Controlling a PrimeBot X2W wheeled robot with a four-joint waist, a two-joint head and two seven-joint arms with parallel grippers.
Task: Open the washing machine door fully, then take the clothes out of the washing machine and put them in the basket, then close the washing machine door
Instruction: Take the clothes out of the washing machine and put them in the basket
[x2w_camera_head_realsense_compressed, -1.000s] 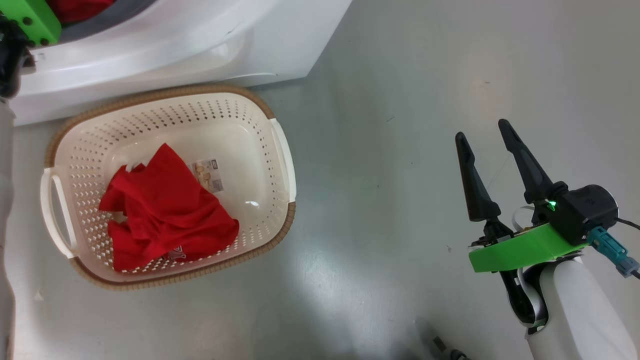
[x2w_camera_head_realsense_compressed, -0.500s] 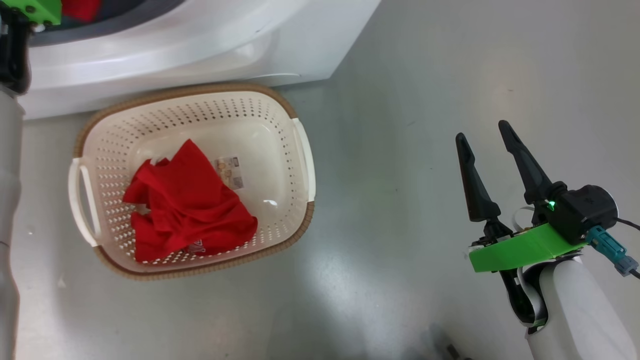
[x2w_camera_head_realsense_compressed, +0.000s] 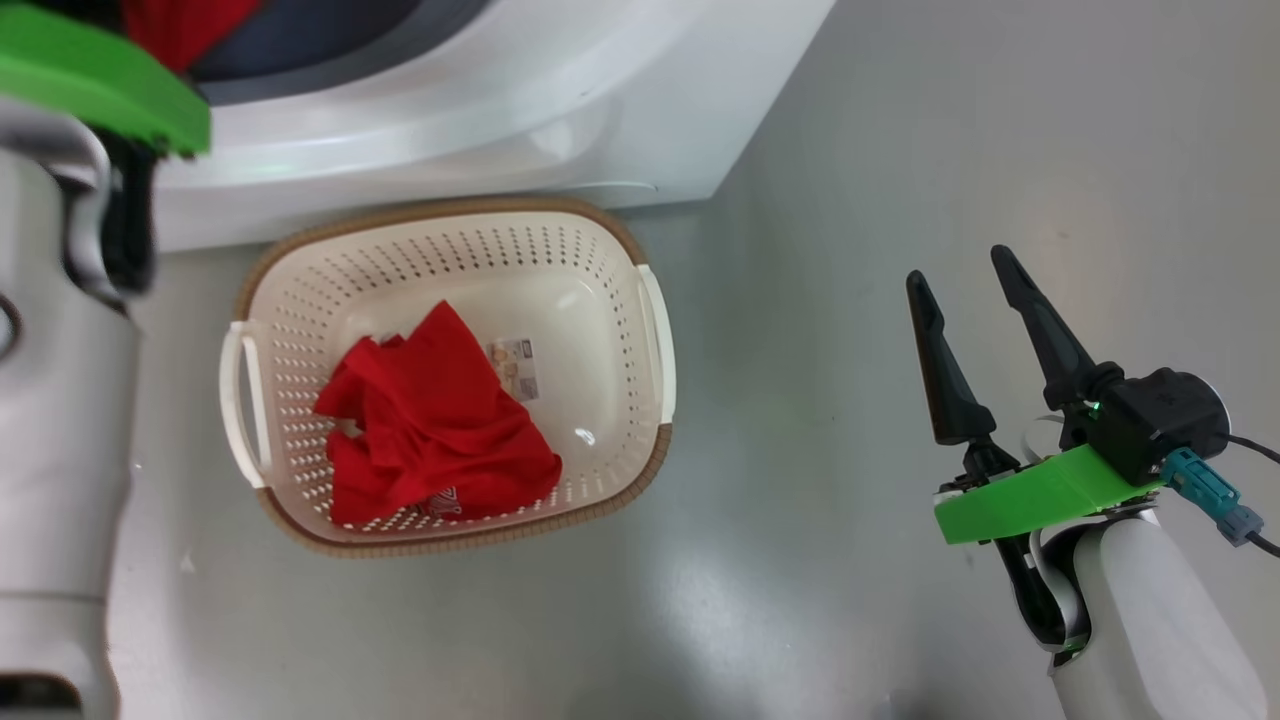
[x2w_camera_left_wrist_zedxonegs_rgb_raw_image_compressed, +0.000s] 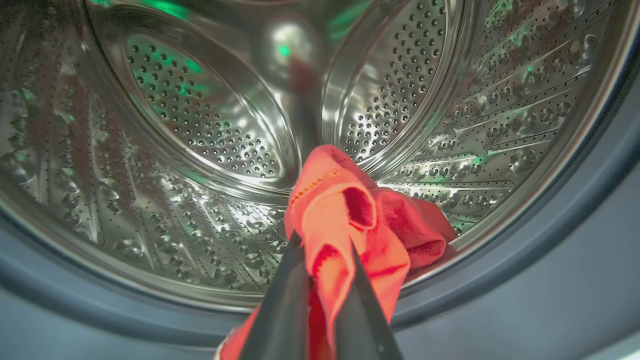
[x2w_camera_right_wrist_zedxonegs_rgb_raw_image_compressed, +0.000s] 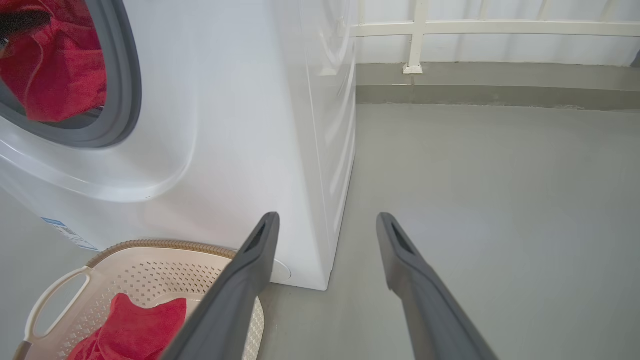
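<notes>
inside drum, left gripper (x2w_camera_left_wrist_zedxonegs_rgb_raw_image_compressed: 325, 260) clamps clothes (x2w_camera_left_wrist_zedxonegs_rgb_raw_image_compressed: 350, 220)

Laundry area: washing machine (x2w_camera_right_wrist_zedxonegs_rgb_raw_image_compressed: 240, 125), basket (x2w_camera_head_realsense_compressed: 655, 340), grey floor (x2w_camera_right_wrist_zedxonegs_rgb_raw_image_compressed: 490, 165).

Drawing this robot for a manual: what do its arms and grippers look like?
Right gripper: two long tapered black fingers, bright green bracket, round black housing with a green light, teal cable plug, smooth white forearm. Left: matching green bracket and pale forearm; left gripper fingers dark grey.

Basket (x2w_camera_head_realsense_compressed: 655, 340) before washing machine (x2w_camera_head_realsense_compressed: 520, 110), clothes (x2w_camera_head_realsense_compressed: 430, 420) in both
</notes>
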